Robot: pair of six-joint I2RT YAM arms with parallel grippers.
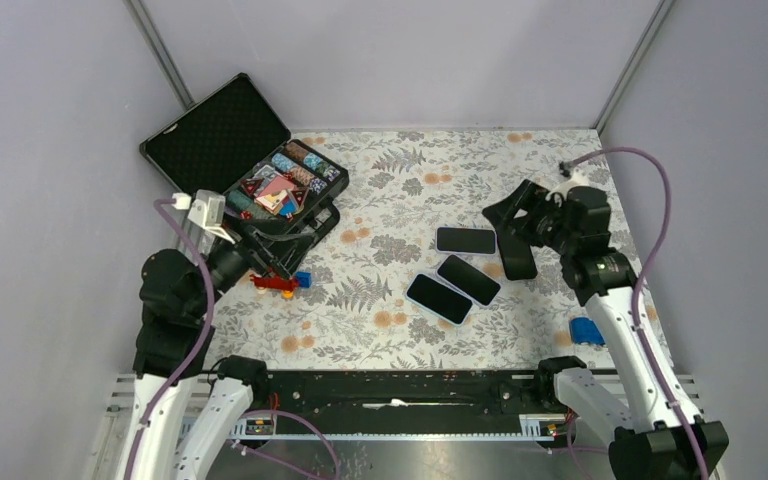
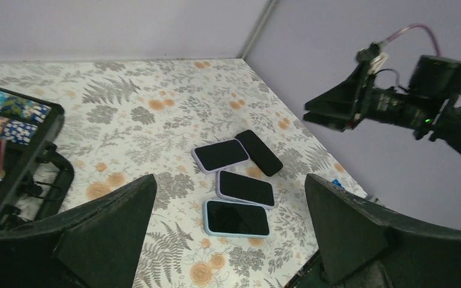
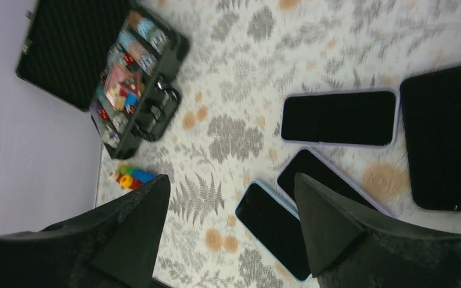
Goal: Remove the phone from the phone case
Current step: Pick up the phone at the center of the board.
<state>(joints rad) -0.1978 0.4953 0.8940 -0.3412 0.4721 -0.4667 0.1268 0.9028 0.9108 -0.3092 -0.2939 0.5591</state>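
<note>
1. the left hand (image 2: 229, 180) is spread as wide as it goes. its two dark fingers (image 2: 108, 231) frame the lower corners of the left wrist view, with nothing between them.
2. it holds nothing and, from its own view, hangs clear above the counter (image 1: 400, 170). in the top view it sits at the left side, high over a small pile of red and blue toy blocks (image 1: 280, 283); it does not brush them.
3. the right hand (image 1: 510, 235) is also spread, a little less wide, and empty. the left wrist view shows it raised above the counter at the right.
4. four phones lie face up in a loose cluster mid-counter, between the two hands.
5. the lavender-cased phone (image 1: 466, 240) lies farthest back.
6. a second lavender-cased phone (image 1: 468, 279) lies just in front of it, angled.
7. the blue-cased phone (image 1: 439, 298) lies nearest the arm bases, right beside the second one.
8. a black phone (image 3: 444, 138) lies just beside the far lavender one, on its right; in the top view it sits under the right hand, which does not touch it.
9. every cased phone is still in its case.
10. an open black chip case (image 1: 260, 170) with poker chips and cards stands at the back left.
11. a small blue object (image 1: 585, 330) lies beside the right arm.
</note>
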